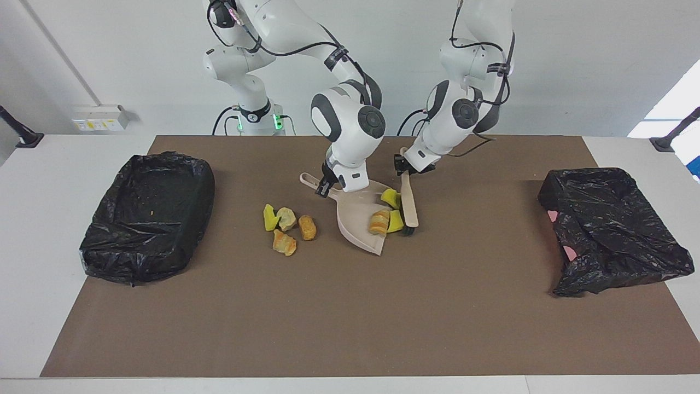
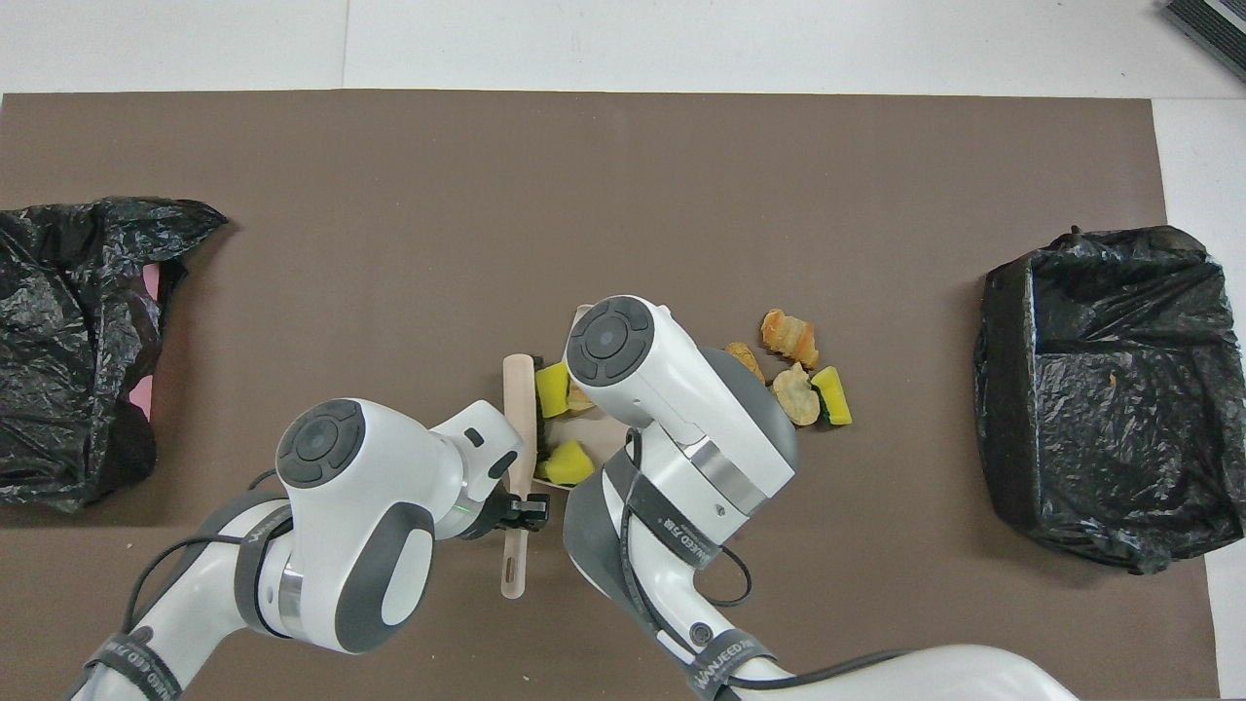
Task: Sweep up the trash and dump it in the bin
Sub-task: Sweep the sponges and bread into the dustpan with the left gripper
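Beige plastic dustpan [image 1: 358, 216] sits mid-worktop, tipped on its edge, its handle pinched by the right end effector [image 1: 324, 189], whose arm bends down steeply from above. The left end effector [image 1: 403, 165], on a forearm slanting in toward the dustpan, is clamped on the brush [image 1: 408, 203] handle. Three pieces of trash [image 1: 384, 218] lie in the dustpan mouth against the brush; four more [image 1: 288, 225] rest beside the dustpan, toward the lined bin [image 1: 147, 216].
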Tool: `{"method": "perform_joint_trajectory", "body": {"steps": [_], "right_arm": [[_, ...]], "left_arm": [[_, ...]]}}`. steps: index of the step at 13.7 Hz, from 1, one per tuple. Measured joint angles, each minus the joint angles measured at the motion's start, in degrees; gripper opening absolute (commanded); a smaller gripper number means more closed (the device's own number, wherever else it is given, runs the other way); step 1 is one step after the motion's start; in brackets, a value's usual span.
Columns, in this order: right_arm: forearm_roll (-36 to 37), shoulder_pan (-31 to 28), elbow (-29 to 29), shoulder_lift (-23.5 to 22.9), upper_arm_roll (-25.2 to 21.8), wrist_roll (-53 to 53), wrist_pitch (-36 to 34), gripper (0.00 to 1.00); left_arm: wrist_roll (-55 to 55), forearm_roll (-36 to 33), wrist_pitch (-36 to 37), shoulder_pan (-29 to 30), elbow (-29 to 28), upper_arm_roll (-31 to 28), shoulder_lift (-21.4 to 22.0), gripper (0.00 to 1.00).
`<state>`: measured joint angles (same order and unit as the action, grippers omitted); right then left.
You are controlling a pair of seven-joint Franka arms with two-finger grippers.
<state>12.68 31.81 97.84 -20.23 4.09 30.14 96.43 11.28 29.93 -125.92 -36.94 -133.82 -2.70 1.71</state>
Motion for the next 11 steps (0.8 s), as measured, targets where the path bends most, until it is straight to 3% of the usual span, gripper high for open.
{"method": "perform_joint_trajectory", "body": {"steps": [5, 11], "right_arm": [[0.01, 0.00, 0.02, 0.01, 0.00, 0.00, -0.01, 0.00], [-0.21, -0.77, 0.02, 0.02, 0.00, -0.01, 0.00, 0.00]], "left_arm": [[0.14, 3.95, 0.08, -1.43, 4.14, -0.95, -2.30, 0.00], [-0.12, -2.03, 4.67, 6.61, 5.32, -2.07, -1.53, 0.00]]}}
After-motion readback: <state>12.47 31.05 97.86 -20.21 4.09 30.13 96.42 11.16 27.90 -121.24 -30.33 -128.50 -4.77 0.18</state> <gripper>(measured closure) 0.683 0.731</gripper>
